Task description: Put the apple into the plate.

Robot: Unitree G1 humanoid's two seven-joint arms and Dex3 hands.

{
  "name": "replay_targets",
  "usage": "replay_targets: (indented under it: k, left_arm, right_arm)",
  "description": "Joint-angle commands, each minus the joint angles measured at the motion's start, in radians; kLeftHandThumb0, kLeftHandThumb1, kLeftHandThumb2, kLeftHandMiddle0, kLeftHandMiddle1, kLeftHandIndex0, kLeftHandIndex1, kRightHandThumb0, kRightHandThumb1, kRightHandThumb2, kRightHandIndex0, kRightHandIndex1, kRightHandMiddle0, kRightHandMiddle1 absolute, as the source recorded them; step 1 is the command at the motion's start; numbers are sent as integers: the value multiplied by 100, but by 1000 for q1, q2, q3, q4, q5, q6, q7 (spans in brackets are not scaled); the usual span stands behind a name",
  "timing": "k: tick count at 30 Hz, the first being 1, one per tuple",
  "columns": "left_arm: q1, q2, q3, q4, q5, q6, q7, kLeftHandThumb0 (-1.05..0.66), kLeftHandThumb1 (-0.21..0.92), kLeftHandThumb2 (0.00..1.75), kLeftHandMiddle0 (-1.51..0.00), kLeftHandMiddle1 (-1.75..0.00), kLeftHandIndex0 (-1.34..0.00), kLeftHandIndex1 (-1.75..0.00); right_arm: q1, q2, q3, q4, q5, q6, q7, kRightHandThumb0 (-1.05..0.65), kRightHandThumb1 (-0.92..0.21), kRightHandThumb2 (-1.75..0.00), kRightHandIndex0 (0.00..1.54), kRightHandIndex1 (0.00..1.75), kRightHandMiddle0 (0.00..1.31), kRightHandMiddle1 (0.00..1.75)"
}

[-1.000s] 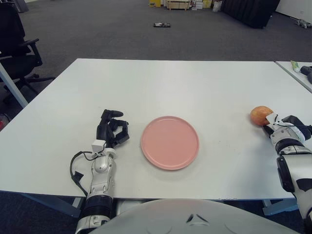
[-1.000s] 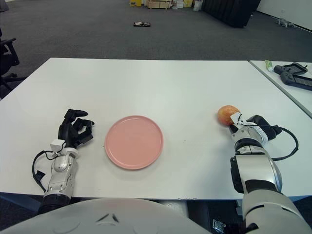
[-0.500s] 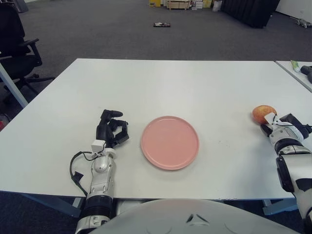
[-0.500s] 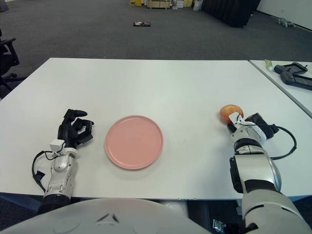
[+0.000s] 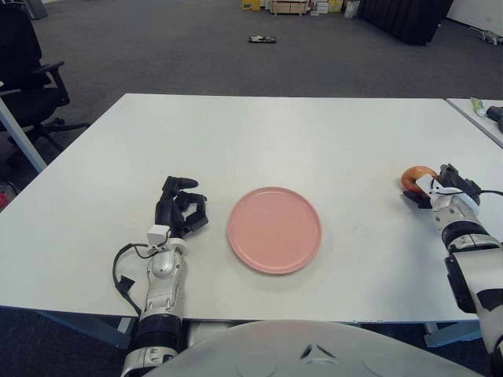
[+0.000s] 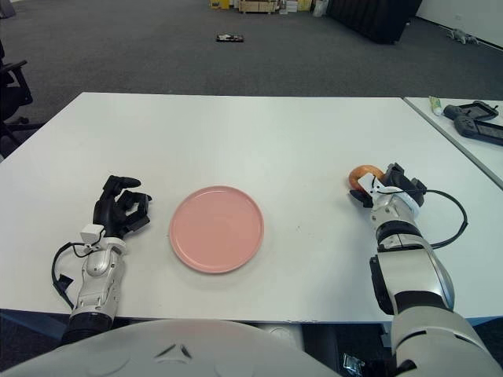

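A round pink plate [image 5: 274, 229] lies on the white table [image 5: 267, 133], a little left of centre and near the front edge. The apple [image 6: 363, 174], orange-red, sits at the right side of the table and is mostly hidden by my right hand [image 6: 383, 188]. That hand is open at the apple, with dark fingers over its near and right sides. My left hand [image 5: 179, 210] shows just left of the plate, its black fingers curled and holding nothing.
A second white table [image 6: 464, 126] stands at the far right with a dark handheld device and a small tube on it. An office chair [image 5: 23, 71] is off the table's left side. Grey carpet lies beyond, with boxes far back.
My right hand has turned and shifted left over the apple, its fingers opening; less of the apple shows than before. The left hand and the plate have not moved.
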Motion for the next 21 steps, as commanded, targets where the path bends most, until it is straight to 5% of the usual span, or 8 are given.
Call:
replay_targets:
  k: [1, 21]
  left_arm:
    - [-4, 5, -4, 12, 8, 6, -1, 0, 46, 108, -56, -152, -37, -175]
    - [-9, 2, -4, 28, 8, -5, 0, -1, 44, 112, -55, -155, -39, -175]
  right_arm:
    - [0, -52, 27, 7, -26, -65, -10, -97, -66, -43, 0, 0, 0, 0]
    - [-17, -118, 129, -23, -101, -138, -22, -104, -70, -27, 0, 0, 0, 0]
